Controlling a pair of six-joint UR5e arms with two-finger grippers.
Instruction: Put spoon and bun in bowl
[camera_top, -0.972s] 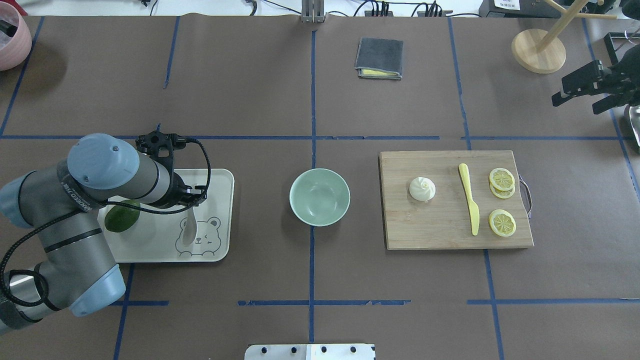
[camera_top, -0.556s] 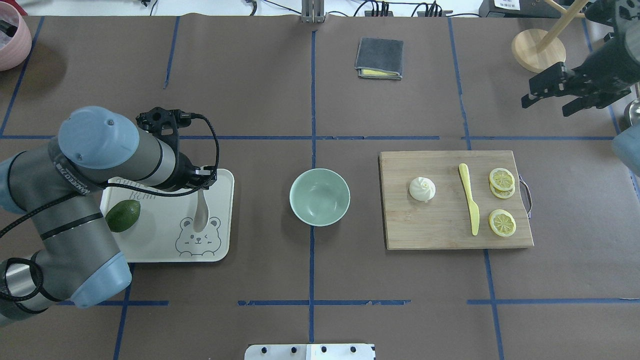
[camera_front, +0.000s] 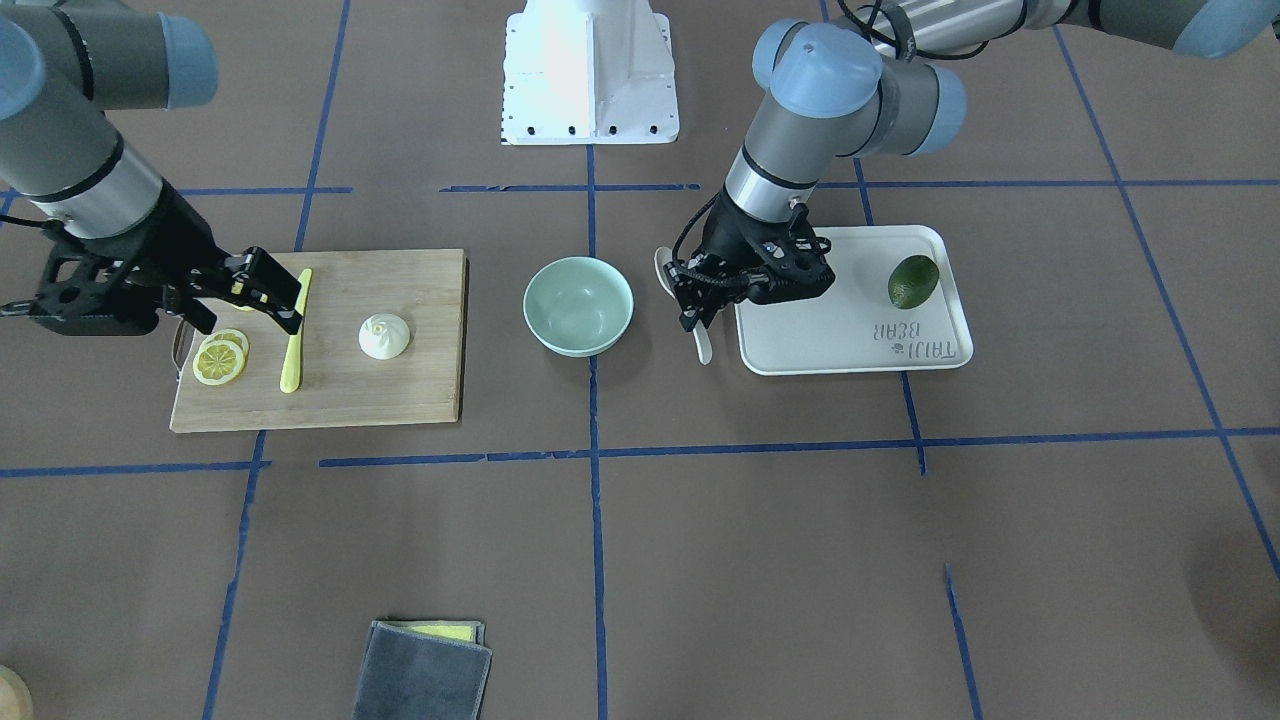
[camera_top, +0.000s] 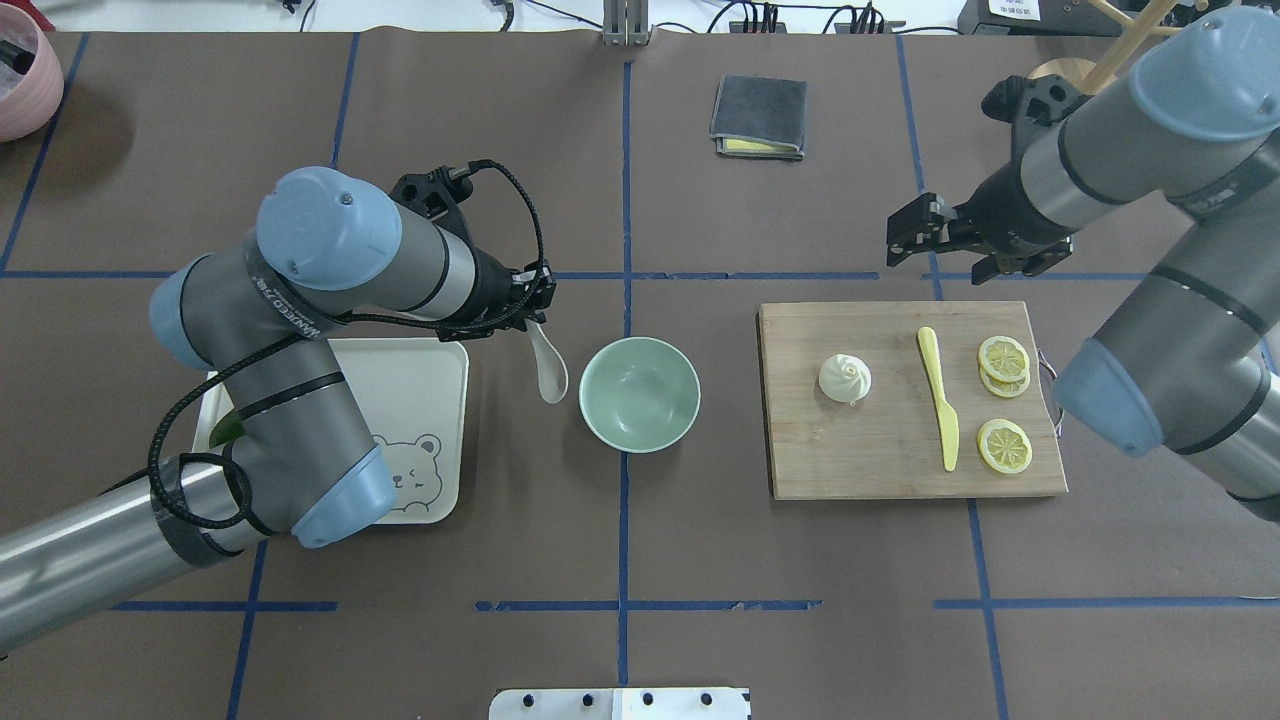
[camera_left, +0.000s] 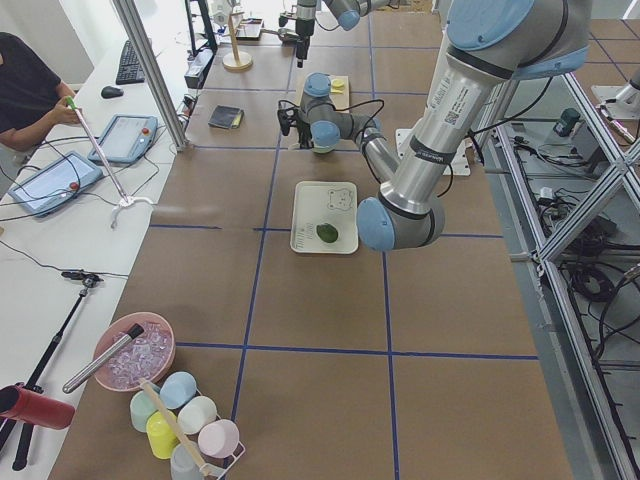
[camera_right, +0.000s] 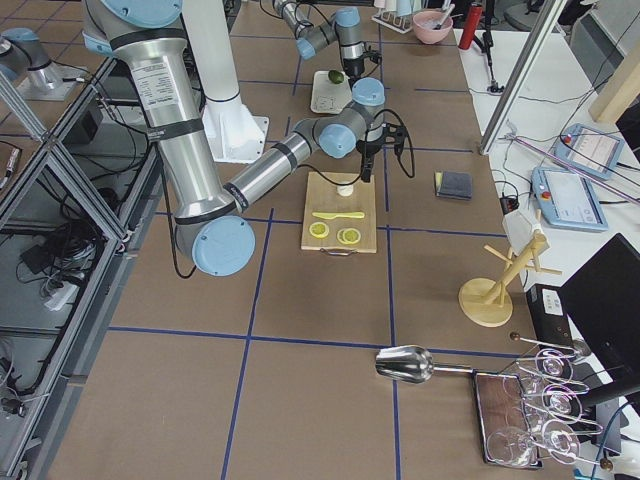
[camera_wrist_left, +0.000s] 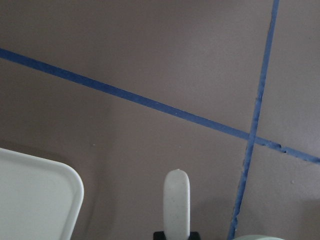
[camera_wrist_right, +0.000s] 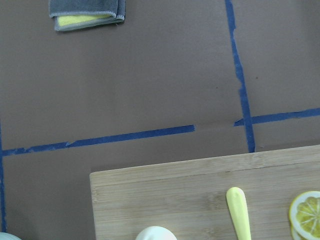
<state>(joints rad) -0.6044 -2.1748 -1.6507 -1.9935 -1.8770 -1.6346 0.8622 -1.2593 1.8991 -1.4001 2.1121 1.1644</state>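
Over table (camera_top: 760, 560), left end effector (camera_top: 527, 312) holds spoon (camera_top: 549, 372) beside bowl (camera_top: 640, 393); right end effector (camera_top: 897, 243) spread.

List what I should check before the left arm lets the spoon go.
1. Grip: ok, the left tool holds the spoon by its handle.
2. Spoon above the bowl: not ok, it hangs beside the rim, on the tray side.
3. Bowl upright and empty: ok.
4. Other arm ready: ok, the right tool is open.
5. Aligned with the bun: not ok, the right tool is by the cutting board's far edge; the bun lies untouched on the board.
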